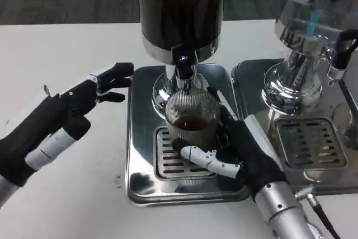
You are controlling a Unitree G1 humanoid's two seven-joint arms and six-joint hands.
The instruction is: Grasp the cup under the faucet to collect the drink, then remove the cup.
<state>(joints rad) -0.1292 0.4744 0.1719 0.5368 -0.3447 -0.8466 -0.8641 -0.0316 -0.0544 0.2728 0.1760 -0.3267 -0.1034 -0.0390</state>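
White counter (67, 43) under everything, dark carpet beyond its far edge at 12 o'clock. Dark drink dispenser (182, 9) stands top centre on a steel drip tray (140, 138); its faucet (183, 68) points straight down. Cup (191, 120), clear and ribbed, sits on the tray's slotted grate directly below the faucet, with dark liquid in the bottom. Can't tell from this angle whether anything is flowing from the faucet right now.

My right hand (238, 152) comes in from 5 o'clock and wraps the cup: fingers (210, 158) curl across its near side at the base, the rest of the hand against its 3 o'clock side. Cup is upright, looks seated on the grate.

My left hand (84, 102) is at 9 o'clock of the tray, over bare counter, holding nothing. Its fingers are extended and slightly apart, tips pointing toward the tray's left edge, just short of it.

Second dispenser (313, 20), clear-bodied with a chrome base, stands at 2 o'clock on its own tray (335, 177), beside the first tray. A thin cable (321, 216) runs by my right forearm at 5 o'clock.
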